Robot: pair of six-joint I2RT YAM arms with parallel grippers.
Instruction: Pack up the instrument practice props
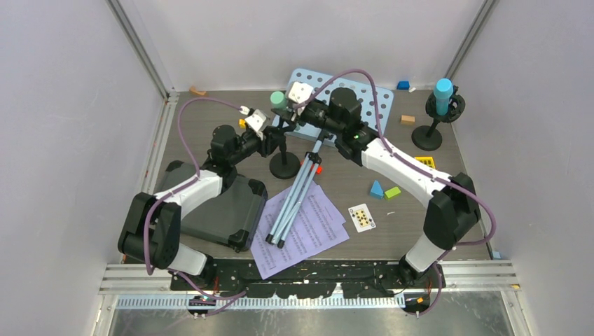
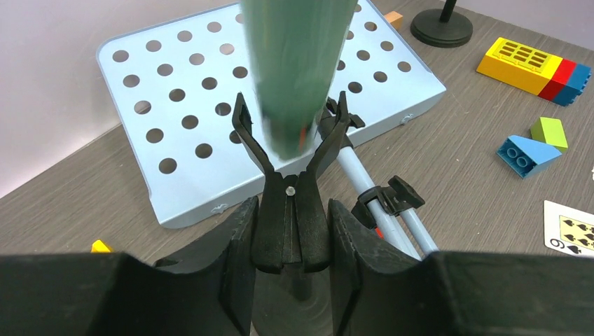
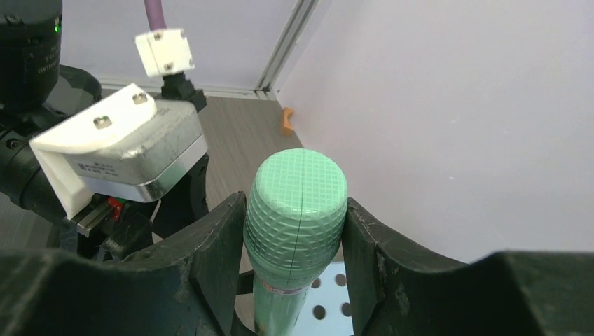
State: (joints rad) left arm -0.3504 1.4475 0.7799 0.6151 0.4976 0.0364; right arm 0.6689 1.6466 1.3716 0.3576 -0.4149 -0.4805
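Observation:
The green microphone (image 1: 278, 98) is being lifted out of the clip of a black round-based mic pole (image 1: 284, 166). My left gripper (image 1: 274, 136) is shut on that pole's clip stem (image 2: 291, 224), just under the microphone's body (image 2: 298, 63). My right gripper (image 3: 294, 203) is shut on the microphone's meshed head (image 3: 298, 203) from the side. The pale blue perforated music rack (image 1: 364, 101) lies flat behind, with its tripod legs (image 1: 294, 199) folded across the lilac sheet-music pages (image 1: 312, 231). The blue microphone (image 1: 442, 94) stands in its own pole (image 1: 426, 138) at the back right.
A black case (image 1: 224, 210) lies under my left arm. Toy blocks lie at the right: blue (image 1: 377, 189), green (image 1: 392, 192) and yellow (image 1: 424, 162). A playing card (image 1: 361, 218) lies near the pages. An orange block (image 1: 198, 91) sits by the back wall.

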